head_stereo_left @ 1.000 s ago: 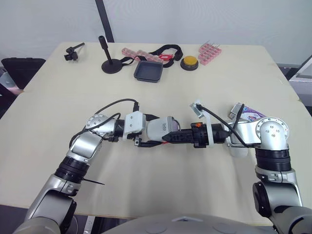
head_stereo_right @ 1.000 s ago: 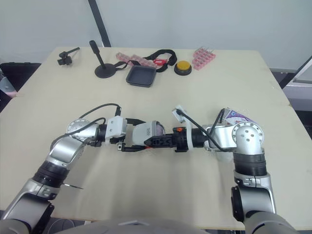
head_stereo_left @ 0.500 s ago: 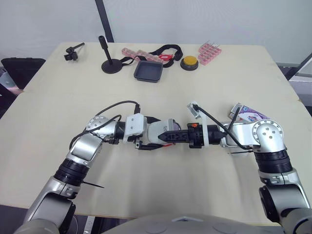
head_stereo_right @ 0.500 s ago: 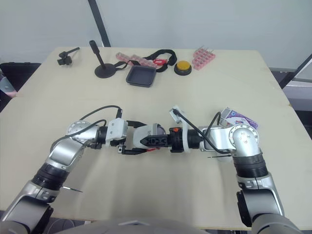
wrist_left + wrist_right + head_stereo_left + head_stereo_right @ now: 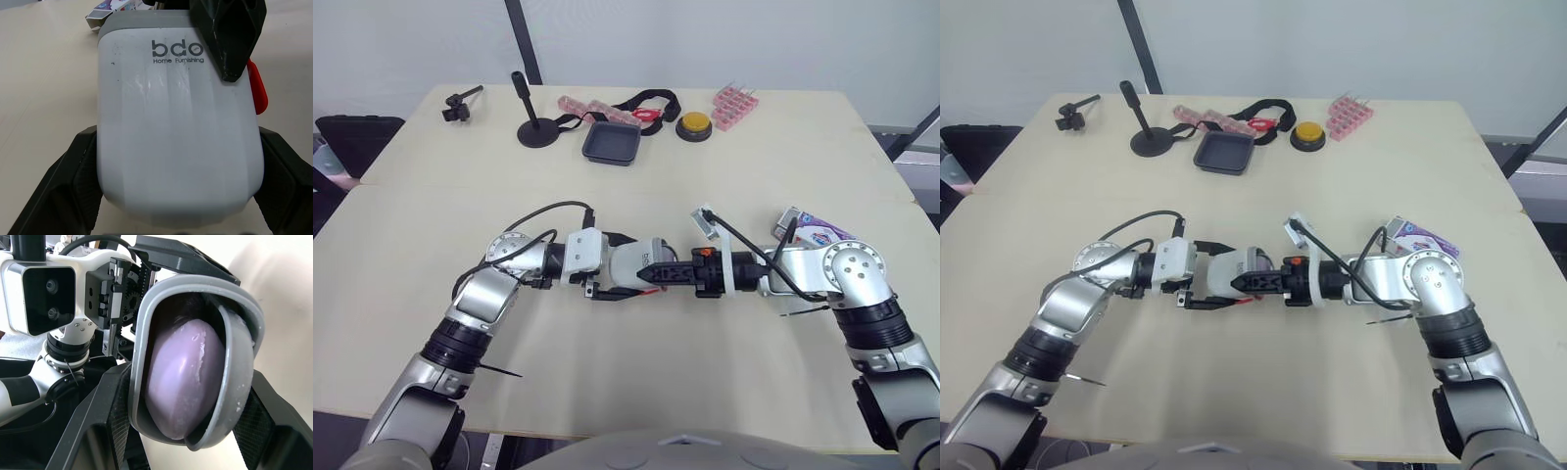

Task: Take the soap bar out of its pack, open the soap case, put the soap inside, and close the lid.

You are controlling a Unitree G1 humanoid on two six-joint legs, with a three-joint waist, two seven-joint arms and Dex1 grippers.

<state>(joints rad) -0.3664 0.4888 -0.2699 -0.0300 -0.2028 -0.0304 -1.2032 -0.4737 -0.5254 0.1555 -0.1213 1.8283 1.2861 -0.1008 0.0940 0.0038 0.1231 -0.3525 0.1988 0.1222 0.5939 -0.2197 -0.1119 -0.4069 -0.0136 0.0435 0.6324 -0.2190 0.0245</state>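
**Soap case held between both grippers, above the table point(image 5: 607, 372).** While the left gripper point(image 5: 625, 272) clamps the white soap case point(image 5: 176, 122) across its width, one black finger pressed to each flank, the right gripper point(image 5: 664, 277) meets it from the opposite end. My right fingers point(image 5: 117, 406) are closed against either side of its grey rim point(image 5: 146, 333).

*Progress.* The lilac soap bar point(image 5: 182, 374) is out of its pack and sits inside the case, visible through the grey-rimmed mouth. The emptied soap pack point(image 5: 815, 234) lies on the table beside my right elbow, well apart from the case. I judge unpacking, opening and insertion done. Closing the lid is what is left, since a grey curved part at the mouth seems to stand ajar rather than seated.

*Markings.* The white shell bears "bdo" in large letters with "Home Furnishing" point(image 5: 177, 51) beneath it. The print on the pack is too small to read.
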